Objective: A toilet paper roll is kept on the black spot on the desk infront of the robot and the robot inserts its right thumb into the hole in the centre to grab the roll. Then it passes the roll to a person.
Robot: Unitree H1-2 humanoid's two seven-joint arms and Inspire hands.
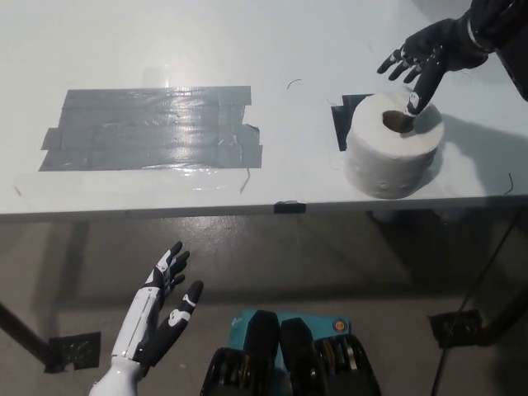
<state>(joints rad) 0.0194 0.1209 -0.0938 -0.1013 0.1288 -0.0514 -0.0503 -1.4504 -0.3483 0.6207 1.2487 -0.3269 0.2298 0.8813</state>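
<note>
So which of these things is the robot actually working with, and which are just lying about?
In the job:
- toilet paper roll, standing on the desk
- black spot under the roll
- right hand, open, thumb at the roll's hole

Just there:
- grey tape patch on the desk
- left hand, open, resting below the desk edge

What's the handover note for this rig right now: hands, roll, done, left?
Right hand: open, fingers spread, above the far edge of the roll, thumb pointing down near the centre hole but not clearly in it.
Left hand: open, resting below the desk edge, lower left.
Roll: upright at the desk's right, on the black spot.
Done: reach to the roll.
Left: thumb in, grasp, lift, pass to a person; none in view.
</note>
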